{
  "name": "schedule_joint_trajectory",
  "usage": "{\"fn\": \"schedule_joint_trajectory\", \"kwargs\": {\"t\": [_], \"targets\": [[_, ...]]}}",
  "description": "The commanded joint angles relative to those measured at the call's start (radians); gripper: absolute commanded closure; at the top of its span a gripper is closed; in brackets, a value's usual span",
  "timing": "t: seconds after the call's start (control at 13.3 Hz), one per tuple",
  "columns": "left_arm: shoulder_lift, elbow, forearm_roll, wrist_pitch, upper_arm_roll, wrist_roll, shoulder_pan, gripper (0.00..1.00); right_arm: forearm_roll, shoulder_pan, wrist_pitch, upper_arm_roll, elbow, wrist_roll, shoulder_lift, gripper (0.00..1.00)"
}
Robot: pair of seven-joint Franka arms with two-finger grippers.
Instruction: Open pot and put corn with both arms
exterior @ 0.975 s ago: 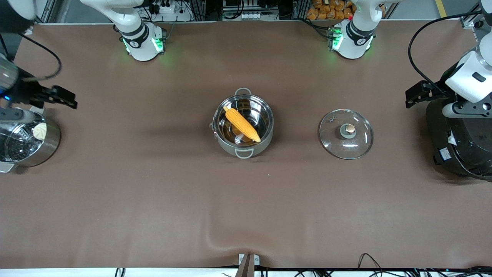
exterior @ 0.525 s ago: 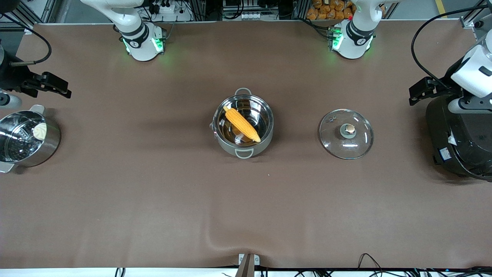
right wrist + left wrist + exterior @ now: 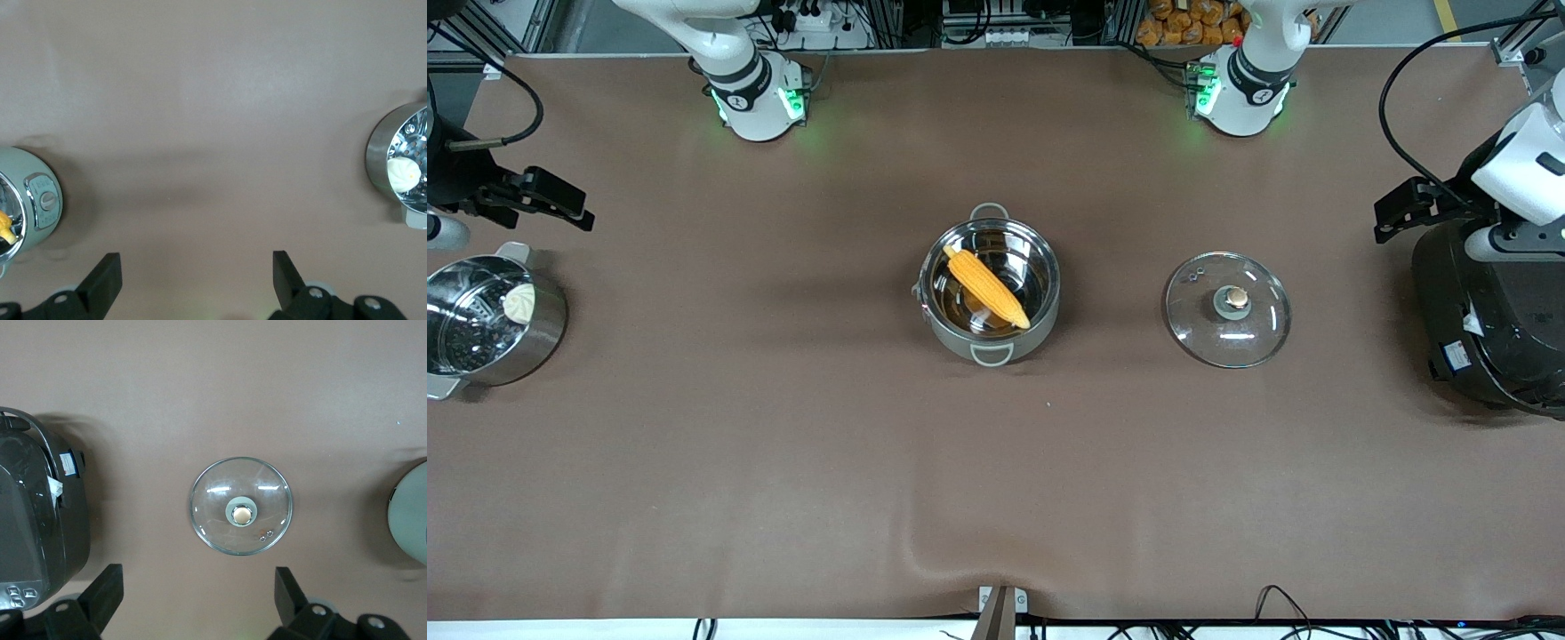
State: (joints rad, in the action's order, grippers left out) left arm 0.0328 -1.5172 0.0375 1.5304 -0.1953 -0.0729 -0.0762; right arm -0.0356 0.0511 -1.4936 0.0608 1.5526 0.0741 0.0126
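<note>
Presently the corn (image 3: 987, 287) lies diagonally inside the pot (image 3: 991, 341) at frame centre; the lid (image 3: 1227, 308) rests on the table (image 3: 783, 444) at centre right. Both goals appear met, so retreat is judged the step in hand: keep each arm high and clear. The left gripper (image 3: 193, 603) hangs released at the right edge over the black cooker (image 3: 1485, 329); the right gripper (image 3: 193, 283) hangs released at the upper left edge, above the steamer pot (image 3: 489, 320). Both wrists are cropped; the corn's lower tip blends into reflections.

Steamer pot (image 3: 494, 322) with perforated insert and white bun (image 3: 519, 303) at right arm's end of brown table (image 3: 783, 462). Large black cooker (image 3: 1489, 324) at left arm's end.
</note>
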Motion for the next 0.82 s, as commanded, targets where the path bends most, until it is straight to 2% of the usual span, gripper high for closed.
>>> {"fn": "schedule_joint_trajectory", "kwargs": {"t": [0.0,0.22,0.38,0.75], "targets": [[-0.005,0.006,-0.017,-0.016,0.002,0.022,-0.005,0.0,-0.02,0.009,-0.023,0.008,0.017,0.016,0.015,0.0],[-0.013,0.006,-0.025,-0.016,0.005,-0.025,-0.007,0.0,-0.02,0.007,-0.025,0.008,0.017,0.016,0.015,0.0],[-0.013,0.006,-0.04,-0.016,-0.004,-0.128,-0.005,0.0,-0.02,0.007,-0.025,0.008,0.017,0.016,0.015,0.0],[-0.005,0.006,-0.028,-0.016,-0.004,-0.127,-0.005,0.0,-0.02,0.007,-0.023,0.008,0.017,0.016,0.012,0.0]]}}
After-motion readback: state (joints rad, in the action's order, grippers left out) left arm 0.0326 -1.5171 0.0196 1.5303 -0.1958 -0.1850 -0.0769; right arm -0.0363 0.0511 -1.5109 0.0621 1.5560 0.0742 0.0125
